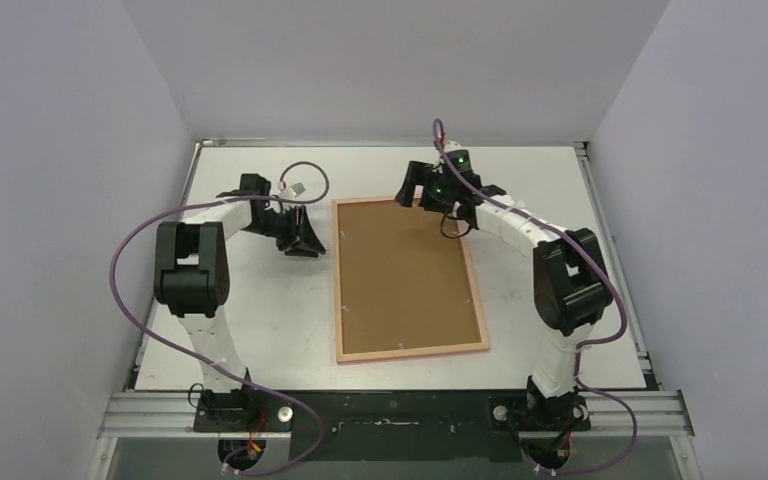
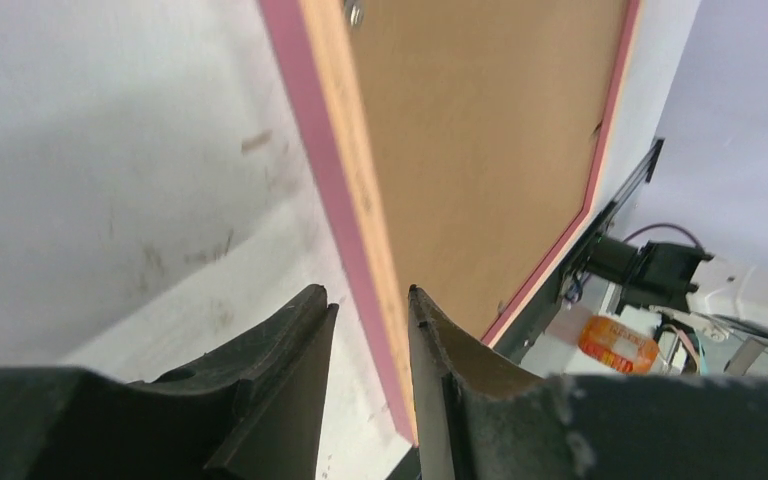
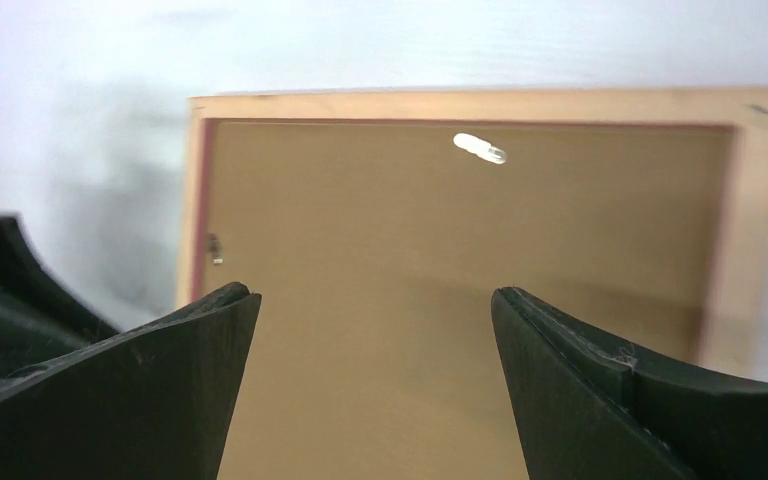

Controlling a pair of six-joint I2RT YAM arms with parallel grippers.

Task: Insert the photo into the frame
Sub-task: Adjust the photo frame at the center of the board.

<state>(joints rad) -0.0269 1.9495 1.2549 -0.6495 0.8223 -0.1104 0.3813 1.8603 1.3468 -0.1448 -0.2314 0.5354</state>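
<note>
The frame (image 1: 410, 352) lies face down in the middle of the table, pale wood back up, with the brown backing board (image 1: 400, 275) inside it. The photo is hidden. My left gripper (image 1: 310, 243) sits low beside the frame's left rail near its far end. In the left wrist view its jaws (image 2: 368, 300) stand a narrow gap apart, with the pink-sided rail (image 2: 332, 130) running between them. My right gripper (image 1: 412, 190) hovers over the frame's far end. In the right wrist view it (image 3: 375, 295) is wide open and empty above the backing board (image 3: 460, 250).
A small metal tab (image 3: 480, 148) sits on the backing board near the far rail (image 3: 460, 105). White walls close in the table on three sides. A metal rail (image 1: 390, 405) carries both arm bases at the near edge. Purple cables loop beside each arm.
</note>
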